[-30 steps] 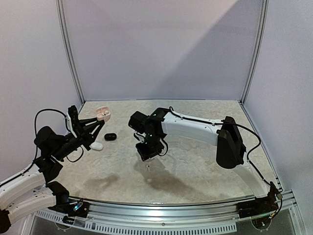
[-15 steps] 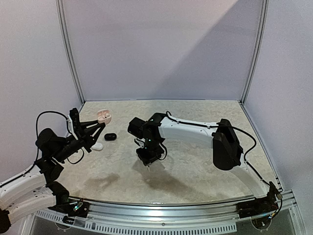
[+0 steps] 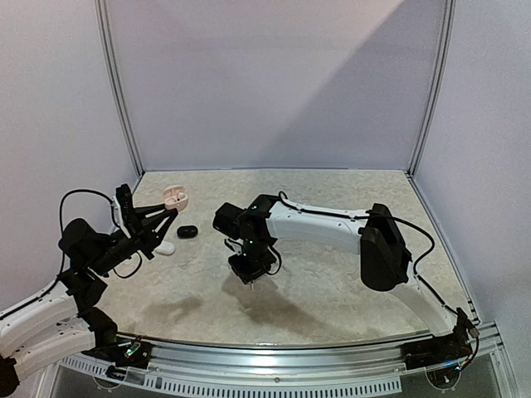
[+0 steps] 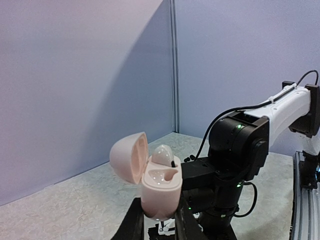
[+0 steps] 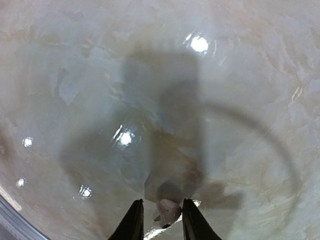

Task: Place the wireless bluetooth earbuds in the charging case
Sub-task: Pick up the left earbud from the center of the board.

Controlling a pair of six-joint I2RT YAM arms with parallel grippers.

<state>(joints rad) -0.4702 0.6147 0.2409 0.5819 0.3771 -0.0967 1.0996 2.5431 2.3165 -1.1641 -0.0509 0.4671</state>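
Clearly, one white earbud (image 5: pixel 168 211) sits between the fingertips of the right gripper (image 5: pixel 162 222), which stand part open around it, not yet pinching it, close above the marble table (image 5: pixel 100 75). A second earbud (image 4: pixel 162 154) is seated in the pink charging case (image 4: pixel 161 190), in the pocket farther from the fingers. The lid (image 4: pixel 129 157) stands open, tilted to the left of the fingers. The left gripper (image 4: pixel 158 227) clamps the case's lower body from both sides and holds it upright in the air. Near these fingers, a black case (image 3: pixel 187 231) and a white case (image 3: pixel 164 247) lie on the table.
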